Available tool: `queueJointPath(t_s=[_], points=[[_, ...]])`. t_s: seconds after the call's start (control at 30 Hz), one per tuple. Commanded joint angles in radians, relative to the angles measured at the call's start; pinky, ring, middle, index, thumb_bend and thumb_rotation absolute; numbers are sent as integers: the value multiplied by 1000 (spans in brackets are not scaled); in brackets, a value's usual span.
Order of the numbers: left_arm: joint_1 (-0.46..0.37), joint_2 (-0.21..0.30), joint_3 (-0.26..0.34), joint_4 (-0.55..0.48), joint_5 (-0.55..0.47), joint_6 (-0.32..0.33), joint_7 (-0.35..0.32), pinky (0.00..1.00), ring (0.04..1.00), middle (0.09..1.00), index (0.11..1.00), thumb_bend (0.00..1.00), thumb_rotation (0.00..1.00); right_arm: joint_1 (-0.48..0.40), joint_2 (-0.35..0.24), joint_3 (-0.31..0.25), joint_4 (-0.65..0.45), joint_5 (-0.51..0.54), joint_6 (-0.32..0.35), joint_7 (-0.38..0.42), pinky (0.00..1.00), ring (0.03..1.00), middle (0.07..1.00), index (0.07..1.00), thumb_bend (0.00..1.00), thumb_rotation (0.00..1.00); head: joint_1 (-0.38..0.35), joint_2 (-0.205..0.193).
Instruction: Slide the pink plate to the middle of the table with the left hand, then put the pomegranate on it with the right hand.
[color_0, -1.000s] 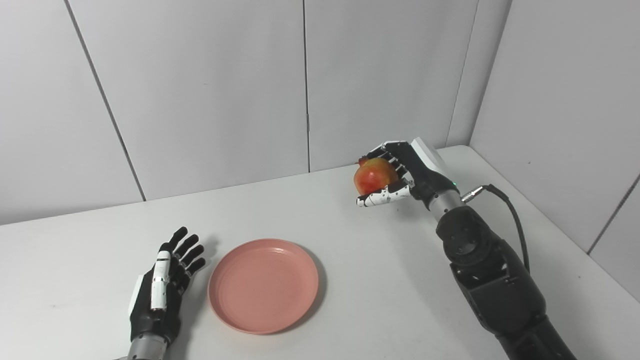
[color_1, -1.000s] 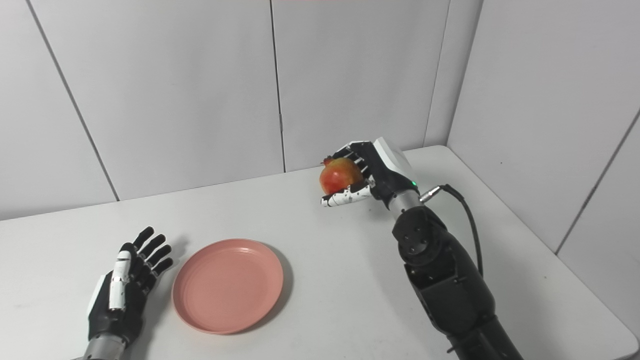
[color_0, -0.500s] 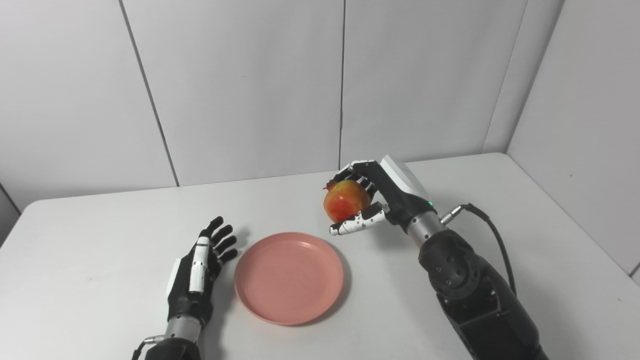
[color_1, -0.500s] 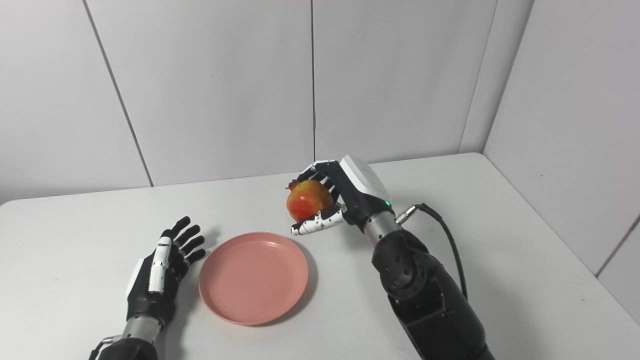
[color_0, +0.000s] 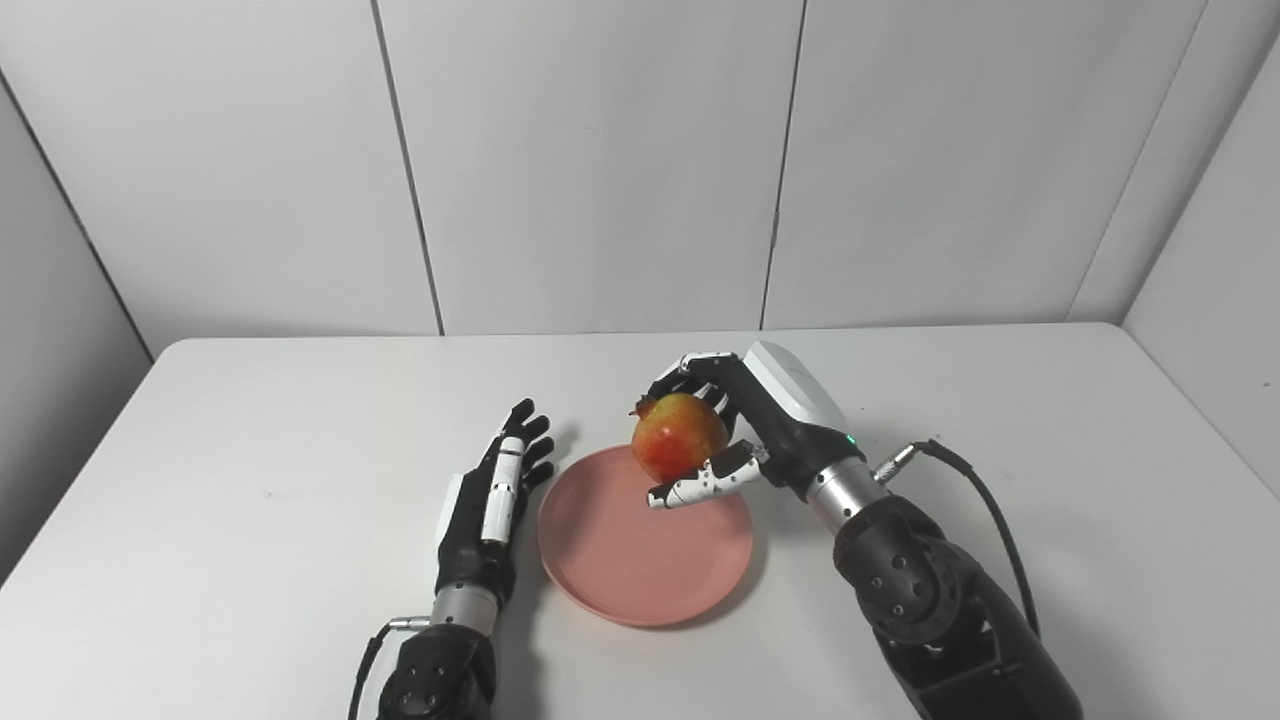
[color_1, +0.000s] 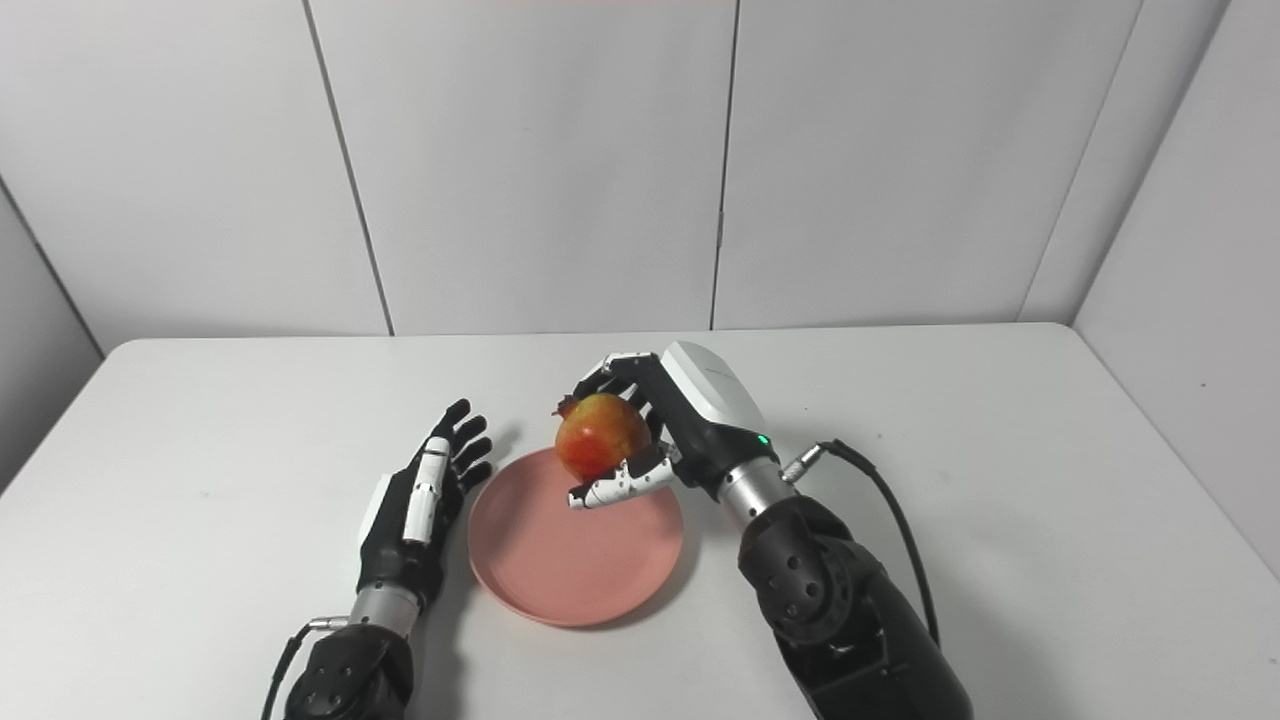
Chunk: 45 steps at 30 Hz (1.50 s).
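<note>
Right hand (color_0: 745, 430) is clamped around the round red-yellow pomegranate (color_0: 678, 448), poised above the far edge of the round pink plate (color_0: 640, 560) for release; left hand (color_0: 490, 510) rests spread, empty, beside it on the white desk (color_0: 250, 480).

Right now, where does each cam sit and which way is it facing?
Left eye view: on the head, looking down at the white table; shows the left hand open beside the pink plate, and the right hand holding the pomegranate over it.
Right eye view: beside it, slightly to the right, facing the same way; same hands and forearms.
Shared: the whole scene.
</note>
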Motion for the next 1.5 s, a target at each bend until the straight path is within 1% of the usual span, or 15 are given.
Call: queueJointPath(t_s=[0.0,0.07,0.1,0.2,0.27,0.43,0.53,0.6,0.67,0.7,0.77,0.9,1.1,1.23,1.47], points=[[-20,-22,-14,-10,24,7,15,877,902,913,899,396,1000,-48,10,1,-5,-9,-53,-1,309,397,484,549,553,120,22,4],[-21,-29,-16,-8,36,-2,29,871,901,911,899,390,1000,-46,17,9,12,-7,-63,0,285,375,469,550,552,119,37,8],[-22,-34,-17,-6,46,-8,38,869,900,910,899,387,1000,-47,20,14,20,-10,-64,4,276,366,464,550,552,116,59,14],[-25,-46,-18,-3,66,-18,58,867,901,909,898,379,1000,-47,29,28,38,-21,-55,11,337,423,500,557,548,144,83,20],[-27,-55,-17,7,78,-43,76,869,902,907,894,382,1000,-47,35,38,54,-26,-56,15,347,435,510,562,550,140,102,25],[-29,-67,-17,13,101,-49,102,855,896,899,889,393,1000,-47,48,62,84,-45,-63,14,340,427,505,571,562,107,118,32],[-34,-71,-13,27,103,-62,105,855,894,895,885,386,1000,-50,52,78,93,-61,-60,17,342,427,504,576,559,114,128,37],[-36,-73,-12,34,104,-71,106,859,895,896,886,391,1000,-53,53,86,98,-73,-56,21,339,428,506,580,557,126,127,37],[-35,-75,-12,33,106,-73,109,858,892,896,886,397,1000,-55,52,97,105,-96,-54,21,312,399,490,580,558,132,131,40],[-35,-77,-12,31,107,-71,111,854,889,895,883,392,1000,-56,52,103,109,-108,-54,19,269,356,457,576,559,133,131,40],[-35,-79,-12,29,107,-67,112,856,891,896,885,389,1000,-57,51,119,116,-146,-51,11,233,319,429,575,567,137,137,45],[-37,-78,-12,32,105,-72,111,859,893,896,886,383,1000,-59,54,135,135,-198,-55,1,202,285,394,567,575,134,139,53],[-42,-79,-9,32,102,-69,113,844,885,888,877,385,1000,-60,54,157,175,-271,-84,-39,207,296,402,563,582,138,136,65],[-45,-79,-8,32,105,-66,116,839,879,884,874,387,1000,-58,46,172,189,-321,-124,-78,185,270,379,562,597,113,136,68],[-48,-77,-8,38,99,-71,117,830,873,880,870,390,1000,-55,40,177,196,-377,-141,-78,200,288,398,571,595,118,130,71]])
